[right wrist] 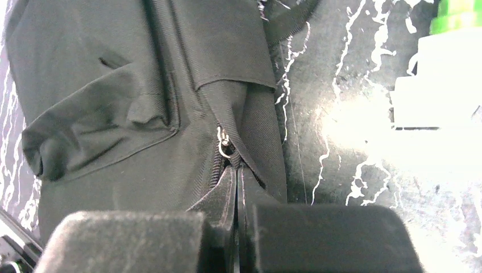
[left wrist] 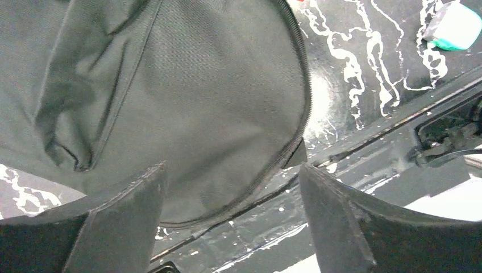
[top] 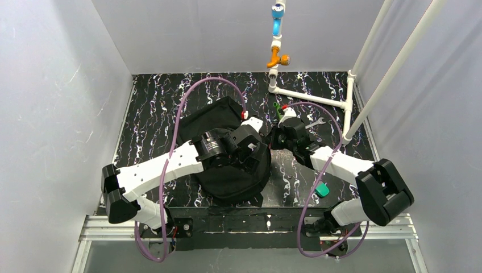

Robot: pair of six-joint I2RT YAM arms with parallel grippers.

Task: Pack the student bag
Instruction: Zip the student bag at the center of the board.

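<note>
1 large black soft fabric backpack [top: 230, 177] lies flat on the black white-veined counter [top: 153, 114], a little left of the middle. The left gripper [left wrist: 232, 170] hovers above its rounded zipped edge, jaws wide apart and holding nothing. The right gripper [right wrist: 237, 183] has its jaws pressed together at the zipper line, just under the small metal slider [right wrist: 224, 142]; whether fabric is pinched, I cannot tell. A small teal block [top: 322, 189] lies beside the bag, apart from it.
</note>
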